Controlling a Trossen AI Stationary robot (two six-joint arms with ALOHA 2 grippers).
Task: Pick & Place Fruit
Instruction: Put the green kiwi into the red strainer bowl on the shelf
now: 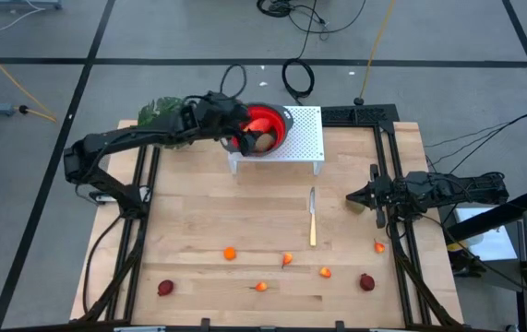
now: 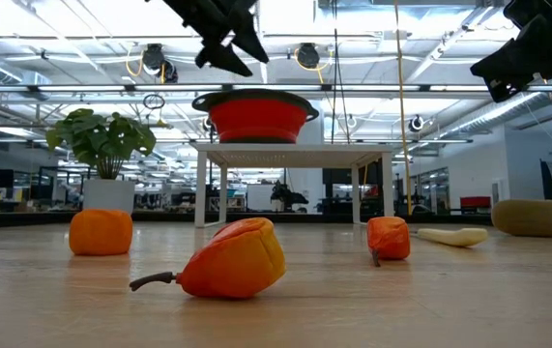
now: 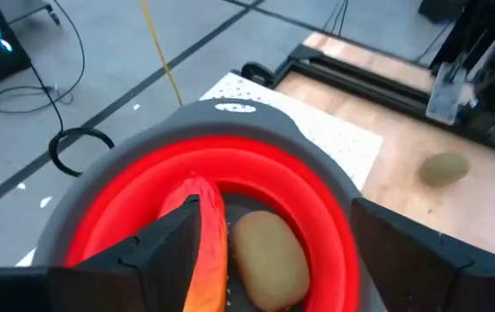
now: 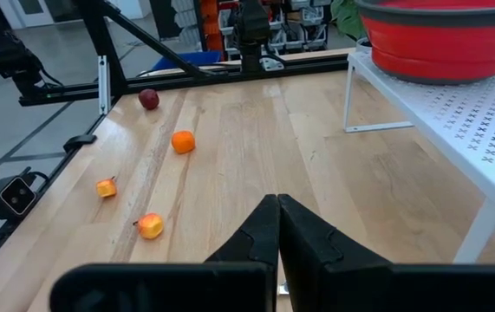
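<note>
Wooden planks make up my work surface [image 1: 245,221], ringed by grey floor and loose cables. From the high view I see my left gripper [image 1: 237,131] poised over the red collapsible bowl with a grey rim [image 1: 277,122], which sits on a white perforated metal stand [image 1: 305,138] at the far edge. A brown oval toy fruit [image 1: 263,141] lies inside the bowl. Small orange toy fruits [image 1: 230,253] and dark-red toy fruits [image 1: 165,288] are scattered along the near side, with a slim pale-handled knife [image 1: 313,219] between them and the stand. My right gripper [image 1: 355,196] waits at the right edge of the table.

Low view: a big orange pear-shaped fruit with a stalk [image 2: 232,259] fills the foreground, and the bowl stands on its stand behind, beside a leafy green plant in a white pot [image 2: 101,155].

Left wrist view: the jaws stand wide, straddling the bowl, and a red-yellow oblong fruit [image 3: 202,234] leans beside the brown one; whether the fingers touch it I cannot tell.

Right wrist view: the fingers are pressed together, empty, above bare planks.
</note>
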